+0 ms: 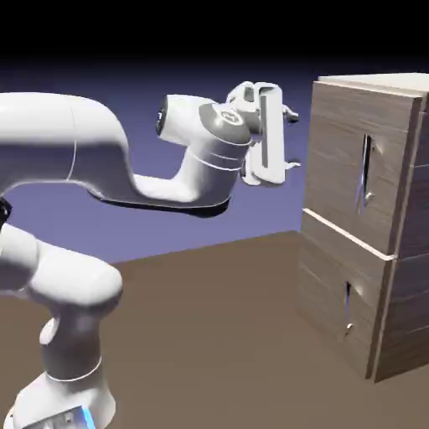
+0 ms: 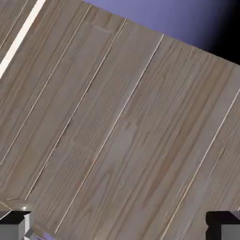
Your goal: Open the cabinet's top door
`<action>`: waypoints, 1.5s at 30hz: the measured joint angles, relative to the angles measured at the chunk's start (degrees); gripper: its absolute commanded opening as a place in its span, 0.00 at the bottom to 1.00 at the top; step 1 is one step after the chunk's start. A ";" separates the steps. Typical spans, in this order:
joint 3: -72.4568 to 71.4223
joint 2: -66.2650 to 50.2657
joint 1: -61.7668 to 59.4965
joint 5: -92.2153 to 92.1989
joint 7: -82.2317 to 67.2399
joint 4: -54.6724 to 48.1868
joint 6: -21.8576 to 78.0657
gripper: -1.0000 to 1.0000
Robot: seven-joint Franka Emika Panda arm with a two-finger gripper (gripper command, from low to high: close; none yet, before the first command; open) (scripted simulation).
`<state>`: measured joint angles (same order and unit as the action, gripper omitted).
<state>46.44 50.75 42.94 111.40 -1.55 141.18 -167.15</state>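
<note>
One wide-open pincer [image 1: 293, 141] level before the closed top door [image 1: 356, 159].

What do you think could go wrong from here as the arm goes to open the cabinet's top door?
The open end effector could miss the long handle: in the hand view, mostly plain wood lies between the fingertips, so closing now would probably grip nothing. A straight advance might also push a fingertip into the top door, which looks closed.
</note>
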 measured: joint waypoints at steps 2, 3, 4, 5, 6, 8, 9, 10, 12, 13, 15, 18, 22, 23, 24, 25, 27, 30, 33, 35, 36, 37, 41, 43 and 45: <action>2.08 0.81 1.89 4.98 -1.97 -0.89 0.31 1.00; 3.12 1.21 2.84 7.48 -2.95 -1.33 0.46 1.00; 4.16 1.62 3.78 9.97 -3.94 -1.77 0.61 1.00; 5.19 2.02 4.73 12.46 -4.92 -2.22 0.77 1.00; 6.23 2.43 5.67 14.95 -5.91 -2.66 0.92 1.00; 8.31 3.24 7.56 19.94 -7.88 -3.55 1.23 1.00; 9.35 3.64 8.51 22.43 -8.86 -3.99 1.38 1.00; 10.39 4.05 9.45 24.92 -9.84 -4.43 1.53 1.00; 12.47 4.86 11.34 29.91 -11.81 -5.32 1.84 1.00; 13.51 5.26 12.29 32.40 -12.80 -5.76 1.99 1.00; 15.58 6.07 14.18 37.38 -14.77 -6.65 2.30 1.00; 18.70 7.28 17.02 44.86 -17.72 -7.98 2.76 1.00; 22.47 8.75 20.45 53.90 -21.29 -9.59 3.32 1.00; 22.47 8.75 20.45 53.91 -21.29 -9.59 3.32 1.00; 23.67 8.29 22.63 54.06 -21.29 -11.31 3.51 1.00; 24.73 7.87 24.56 54.19 -21.28 -12.84 3.68 1.00; 26.98 6.99 28.66 54.47 -21.27 -16.07 4.03 1.00; 28.05 6.57 30.61 54.60 -21.26 -17.62 4.20 0.00; 23.94 1.34 24.38 54.61 -14.77 -12.89 8.33 0.00; 20.87 -2.38 20.22 54.61 -10.20 -10.63 10.01 0.00; 19.25 -4.17 18.15 54.61 -7.98 -9.70 10.67 0.00; 17.58 -5.89 16.07 54.61 -5.83 -8.88 11.21 0.00; 10.47 -11.80 7.76 54.61 1.88 -6.50 12.42 0.00; 6.76 -14.22 3.61 54.61 5.30 -5.72 12.62 0.00; 2.96 -16.22 -0.55 54.55 8.19 -5.03 12.76 0.00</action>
<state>49.40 34.53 42.39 165.95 6.65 136.15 -154.39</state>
